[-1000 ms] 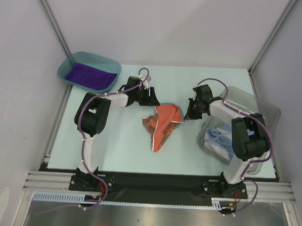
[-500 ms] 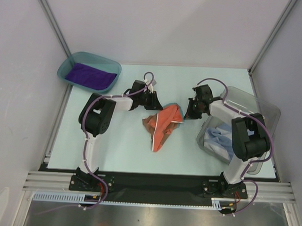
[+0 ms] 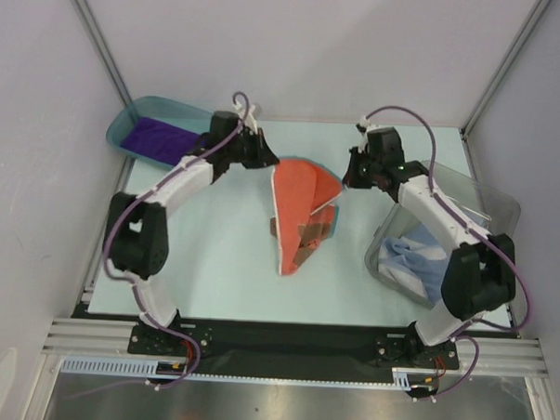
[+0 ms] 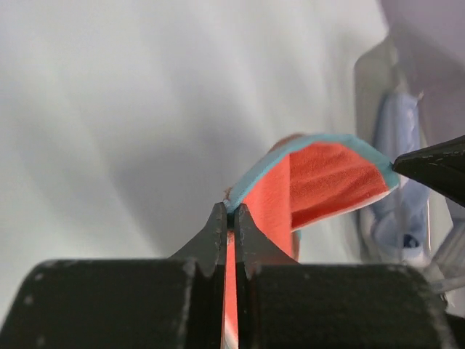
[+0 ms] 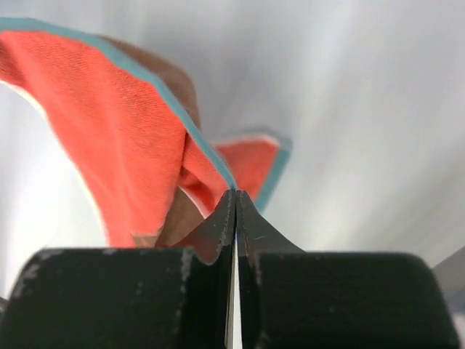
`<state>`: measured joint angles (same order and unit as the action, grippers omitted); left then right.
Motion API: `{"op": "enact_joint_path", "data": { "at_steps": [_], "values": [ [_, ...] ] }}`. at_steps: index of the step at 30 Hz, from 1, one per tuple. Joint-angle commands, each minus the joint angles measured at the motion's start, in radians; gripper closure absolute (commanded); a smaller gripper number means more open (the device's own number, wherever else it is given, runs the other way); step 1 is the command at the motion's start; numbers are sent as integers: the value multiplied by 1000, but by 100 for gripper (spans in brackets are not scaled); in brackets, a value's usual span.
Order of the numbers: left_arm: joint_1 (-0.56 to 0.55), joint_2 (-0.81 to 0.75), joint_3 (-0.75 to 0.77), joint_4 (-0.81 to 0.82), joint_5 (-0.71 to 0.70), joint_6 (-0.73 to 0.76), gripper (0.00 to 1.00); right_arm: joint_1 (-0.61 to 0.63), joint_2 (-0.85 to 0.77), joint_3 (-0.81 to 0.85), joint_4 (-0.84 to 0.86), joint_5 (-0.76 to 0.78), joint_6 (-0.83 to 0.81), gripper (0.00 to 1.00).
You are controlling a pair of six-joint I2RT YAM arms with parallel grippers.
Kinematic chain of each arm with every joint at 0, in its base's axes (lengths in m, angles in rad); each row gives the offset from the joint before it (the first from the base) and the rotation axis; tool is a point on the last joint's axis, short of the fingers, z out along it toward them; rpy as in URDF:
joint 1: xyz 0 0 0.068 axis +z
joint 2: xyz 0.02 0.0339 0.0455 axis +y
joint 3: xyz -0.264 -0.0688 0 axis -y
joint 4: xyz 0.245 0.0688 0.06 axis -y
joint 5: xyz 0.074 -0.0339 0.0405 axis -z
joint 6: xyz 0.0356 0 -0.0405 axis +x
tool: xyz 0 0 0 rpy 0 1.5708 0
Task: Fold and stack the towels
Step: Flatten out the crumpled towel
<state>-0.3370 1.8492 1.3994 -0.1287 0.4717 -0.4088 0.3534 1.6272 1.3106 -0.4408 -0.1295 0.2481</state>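
- two grippers are pinched tight on one orange towel [image 3: 299, 197]: the left gripper [image 4: 228, 214] has its jaws closed on a corner at the light-blue edging, and the right gripper [image 5: 234, 195] has its jaws closed on the corner at the other end of that edge.
- held apart like this, the two corners leave the top edge slack above the table [image 3: 204, 253]. the rest of the cloth hangs down, and its lower end lies creased on the surface with the brown side showing. this looks like a way to spread it out flat before folding.
- it hangs mid-table, between the two arms.
- further out, a purple towel [image 3: 158, 135] lies flat in the teal tray [image 3: 126, 120] at the far left corner, probably the start of the stack.
- a light-blue towel [image 3: 413, 258] sits bunched in the clear bin [image 3: 489, 214] on the right, seemingly waiting its turn.
- count: three towels in view, one of each colour; one tray; one bin; two grippers.
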Motion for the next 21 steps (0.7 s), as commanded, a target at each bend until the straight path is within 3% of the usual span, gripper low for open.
{"op": "enact_joint_path", "data": {
  "at_steps": [1,5,9,13,16,17,18,21],
  "values": [
    [0,-211,78,-121,-106,142,100,42,-156,110,33,91,-108,100],
    [-2,-446,61,-199,-165,197,100,97,-303,116,91,163,-194,100],
    [-5,-667,12,-195,-108,185,100,223,-501,18,210,194,-371,100],
    [-36,-884,-91,-118,-76,117,100,263,-710,-65,309,151,-369,100],
    [-62,-947,-129,-117,-61,65,100,269,-753,-48,239,140,-328,100],
    [-63,-953,-146,-133,-44,65,100,269,-739,-34,199,111,-316,97],
    [-63,-970,-208,-114,-22,61,100,269,-710,-24,136,90,-296,86],
    [-63,-987,-313,-72,2,21,100,271,-667,-88,140,-44,-257,77]
  ]
}}
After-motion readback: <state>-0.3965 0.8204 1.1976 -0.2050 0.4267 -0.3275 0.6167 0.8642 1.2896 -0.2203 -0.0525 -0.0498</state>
